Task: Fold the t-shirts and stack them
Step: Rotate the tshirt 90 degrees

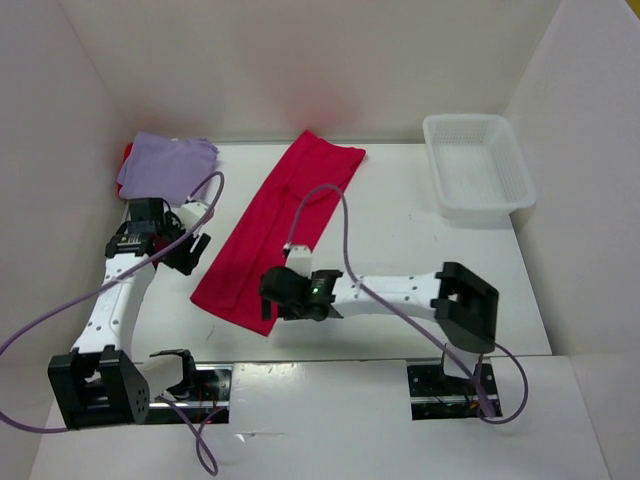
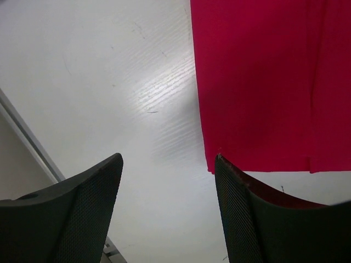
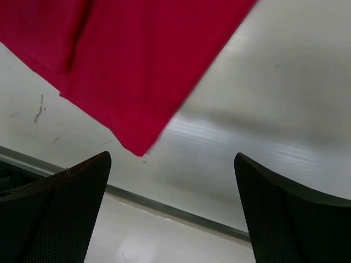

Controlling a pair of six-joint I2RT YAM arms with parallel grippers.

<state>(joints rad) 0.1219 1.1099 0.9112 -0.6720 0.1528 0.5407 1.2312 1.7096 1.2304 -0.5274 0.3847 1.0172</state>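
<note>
Left pincer (image 2: 167, 159) and right pincer (image 3: 173, 156) hang spread and empty, flanking the crimson t-shirt (image 1: 275, 225); best to grip both near corners evenly.

1. We saw a plain pinkish crimson cloth t-shirt (image 1: 275, 235).
2. We saw a plain pale lavender cloth t-shirt (image 1: 165, 165) and a bright red cloth t-shirt (image 1: 127, 153).
3. We noted a white latticed plastic bin (image 1: 480, 207).

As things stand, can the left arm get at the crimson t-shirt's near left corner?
Probably yes. The left hand is open just beside the crimson t-shirt, with only bare table between them and nothing in the way.
</note>
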